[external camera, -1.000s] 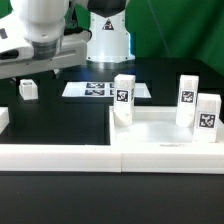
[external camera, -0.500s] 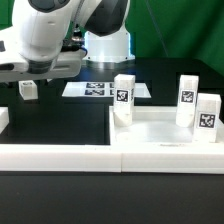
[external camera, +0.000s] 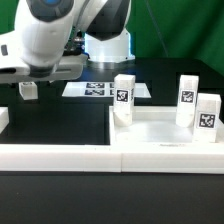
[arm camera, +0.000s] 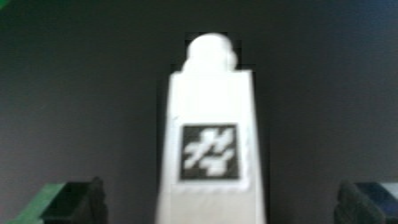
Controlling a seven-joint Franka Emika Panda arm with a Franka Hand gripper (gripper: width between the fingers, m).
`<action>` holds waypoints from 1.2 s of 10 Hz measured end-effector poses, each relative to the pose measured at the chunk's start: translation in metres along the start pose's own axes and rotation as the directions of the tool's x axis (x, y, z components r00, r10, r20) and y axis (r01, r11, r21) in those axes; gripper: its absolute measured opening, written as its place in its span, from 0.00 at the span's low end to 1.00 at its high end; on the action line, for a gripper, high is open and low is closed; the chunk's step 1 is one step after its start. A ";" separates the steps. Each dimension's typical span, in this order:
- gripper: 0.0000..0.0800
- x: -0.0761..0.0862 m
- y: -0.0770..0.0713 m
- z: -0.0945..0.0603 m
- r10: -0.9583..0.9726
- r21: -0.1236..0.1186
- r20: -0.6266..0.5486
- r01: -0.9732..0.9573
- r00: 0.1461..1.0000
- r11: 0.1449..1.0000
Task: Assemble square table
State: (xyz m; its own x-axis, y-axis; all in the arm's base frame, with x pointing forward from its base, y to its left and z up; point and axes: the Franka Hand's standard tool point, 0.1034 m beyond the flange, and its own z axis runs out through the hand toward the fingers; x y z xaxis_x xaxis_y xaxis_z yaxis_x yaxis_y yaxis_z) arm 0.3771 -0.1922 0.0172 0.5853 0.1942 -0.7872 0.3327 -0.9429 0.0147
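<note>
1. The square table top [external camera: 165,150] lies in the foreground toward the exterior view's right, inside the long white border rails [external camera: 60,158]. Three tagged legs stand upright on it: one [external camera: 123,100] at its back left corner, and two more, one [external camera: 187,101] behind and one [external camera: 207,120] in front, toward the exterior view's right.
2. Judging from that, three of the four legs appear mounted, though how firmly each is seated cannot be told.
3. The fourth leg [external camera: 28,90] lies on the black table well apart from the top, at the exterior view's left. It is not yet picked up.
4. The gripper [arm camera: 222,205] is over that leg: the wrist view shows the leg [arm camera: 212,125] between the two dark fingertips [arm camera: 68,203], which stand wide apart and touch nothing.
5. What is left, in my judgement: grasp this leg, carry it to the free corner of the top and fit it.
6. The marker board [external camera: 105,89] lies flat behind the top, near the robot's base.
7. Compared with the earlier exterior frames, the arm's white body has swung toward the exterior view's left and lower, so it now hangs right above the loose leg. The standing legs and the top have not moved.
</note>
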 end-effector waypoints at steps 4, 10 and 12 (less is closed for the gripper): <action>0.81 0.002 -0.001 0.007 0.003 0.001 0.024 -0.003 1.000 1.000; 0.36 0.002 -0.001 0.007 0.004 0.002 0.025 -0.004 1.000 1.000; 0.36 0.002 -0.001 0.007 0.004 0.002 0.025 -0.005 1.000 1.000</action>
State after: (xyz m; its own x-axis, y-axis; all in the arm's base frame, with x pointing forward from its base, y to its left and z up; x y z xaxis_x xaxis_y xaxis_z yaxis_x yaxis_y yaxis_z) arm 0.3730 -0.1932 0.0112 0.5684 0.1832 -0.8021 0.3282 -0.9445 0.0168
